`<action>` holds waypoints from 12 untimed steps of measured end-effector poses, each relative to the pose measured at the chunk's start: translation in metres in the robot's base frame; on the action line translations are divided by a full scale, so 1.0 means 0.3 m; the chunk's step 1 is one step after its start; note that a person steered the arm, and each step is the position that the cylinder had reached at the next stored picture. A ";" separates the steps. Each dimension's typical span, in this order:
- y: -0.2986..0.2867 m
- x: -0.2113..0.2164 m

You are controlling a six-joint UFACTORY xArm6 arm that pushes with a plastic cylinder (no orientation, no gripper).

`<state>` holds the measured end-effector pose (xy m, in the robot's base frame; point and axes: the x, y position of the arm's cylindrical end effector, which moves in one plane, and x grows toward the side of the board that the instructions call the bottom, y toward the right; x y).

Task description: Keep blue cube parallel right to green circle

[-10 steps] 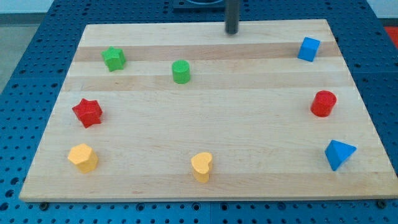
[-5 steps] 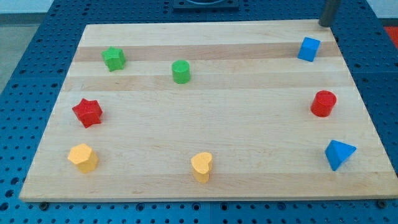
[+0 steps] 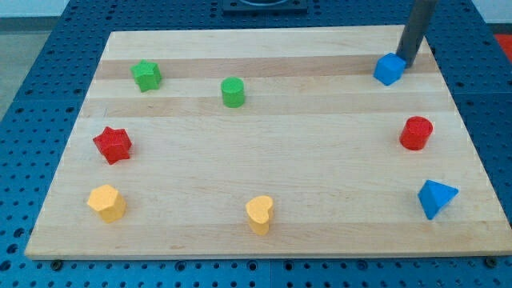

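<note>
The blue cube (image 3: 389, 69) sits near the board's top right corner. My tip (image 3: 407, 66) is at the cube's right side, touching it or nearly so. The green circle (image 3: 233, 92), a short cylinder, stands left of the board's middle in the upper part, far to the cube's left and a little lower in the view.
On the wooden board (image 3: 264, 208): a green star (image 3: 146, 75) at top left, a red star (image 3: 112, 145) at left, a yellow block (image 3: 107, 202) at bottom left, a yellow heart (image 3: 259, 214) at bottom middle, a red cylinder (image 3: 416, 133) at right, a blue pyramid (image 3: 436, 198) at bottom right.
My tip moved from the top middle to the top right corner, then down against the blue cube. The cube has shifted a little left and down.
</note>
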<state>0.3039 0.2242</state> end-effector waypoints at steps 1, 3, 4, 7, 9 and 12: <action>-0.081 0.052; -0.214 0.193; -0.270 0.271; -0.108 0.349; -0.304 0.341; -0.653 0.289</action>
<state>0.3907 0.0283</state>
